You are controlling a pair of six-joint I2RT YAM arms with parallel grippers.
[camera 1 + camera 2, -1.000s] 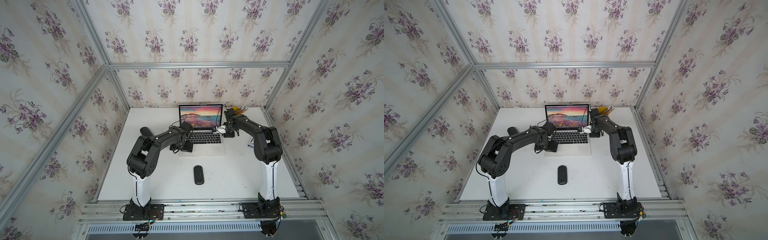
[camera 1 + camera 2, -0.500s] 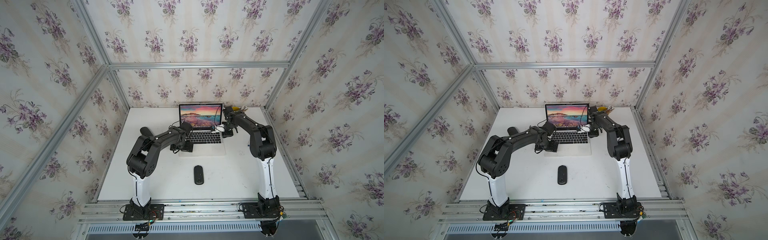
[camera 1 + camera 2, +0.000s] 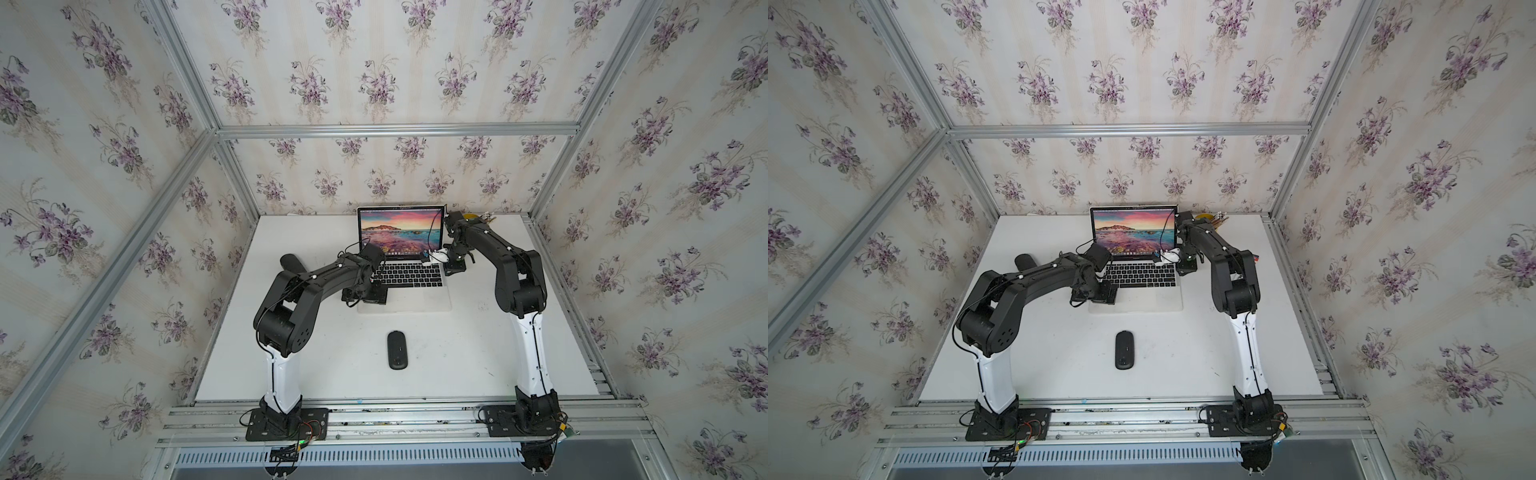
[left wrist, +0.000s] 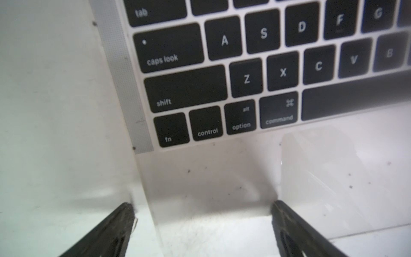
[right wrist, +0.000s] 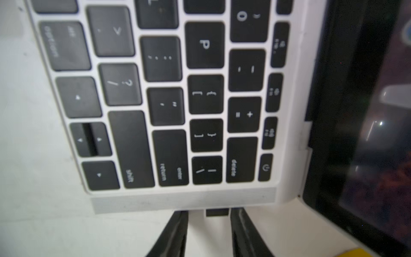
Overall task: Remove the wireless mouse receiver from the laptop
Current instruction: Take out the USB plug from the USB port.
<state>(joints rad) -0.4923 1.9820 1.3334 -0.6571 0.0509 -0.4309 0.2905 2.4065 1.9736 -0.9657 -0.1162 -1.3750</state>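
The silver laptop (image 3: 409, 296) (image 3: 1144, 300) stands open at the back of the table, its screen showing a pink sunset. The wireless mouse receiver (image 5: 217, 212) is a small black stub sticking out of the laptop's right side. My right gripper (image 5: 209, 211) (image 3: 454, 270) (image 3: 1186, 268) brackets it; one finger lies close beside the stub, and a gap remains at the other. Both top views hide the receiver behind this gripper. My left gripper (image 4: 202, 204) (image 3: 365, 297) (image 3: 1094, 296) is wide open, straddling the laptop's front left edge: one fingertip on the table, one on the palm rest.
A black mouse (image 3: 397, 349) (image 3: 1124, 349) lies on the white table (image 3: 457, 357) in front of the laptop. A long black case (image 3: 291, 262) (image 3: 1025, 262) lies at the left behind my left arm. A yellow holder (image 3: 471, 216) stands at the back right.
My right arm's elbow has swung slightly left while its gripper stayed at the laptop's right edge. The left arm has not moved.
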